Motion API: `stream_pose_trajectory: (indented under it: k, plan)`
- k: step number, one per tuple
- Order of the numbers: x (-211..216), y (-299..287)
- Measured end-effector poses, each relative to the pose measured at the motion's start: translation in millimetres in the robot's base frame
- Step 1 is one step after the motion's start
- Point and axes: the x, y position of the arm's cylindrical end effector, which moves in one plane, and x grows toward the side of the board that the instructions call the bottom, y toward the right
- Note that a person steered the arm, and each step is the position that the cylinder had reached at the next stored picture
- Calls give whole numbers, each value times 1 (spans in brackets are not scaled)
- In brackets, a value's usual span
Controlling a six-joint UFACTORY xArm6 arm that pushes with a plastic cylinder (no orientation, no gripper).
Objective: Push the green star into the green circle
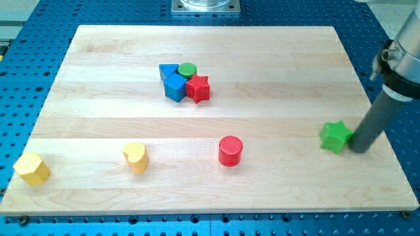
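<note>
Two green blocks — green star (335, 136) at right, green circle (188, 69) far off in a cluster — two blue, two red, two yellow. My tip (358, 148), a bare rod grasping nothing, sits just right of the star. Wooden board (98, 98) on blue perforated table (387, 26).

Our arm (401, 49) shows at the frame's right edge as a pale grey, rounded housing ringed by a black band. Below it runs our straight dark grey rod (375, 119), smooth and unmarked, ending in our tip (358, 148).
</note>
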Motion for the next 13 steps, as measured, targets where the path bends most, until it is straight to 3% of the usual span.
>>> stream_pose_trajectory:
  k: [1, 2, 3, 4, 5, 6, 7, 8, 9, 11, 13]
  plan:
    - [-12, -81]
    - [12, -32]
    - [19, -75]
    - [-6, -101]
    - [19, -78]
    - [34, -122]
    - [1, -154]
    - [-47, -146]
    - [-14, -143]
    - [-75, -145]
    - [-35, -114]
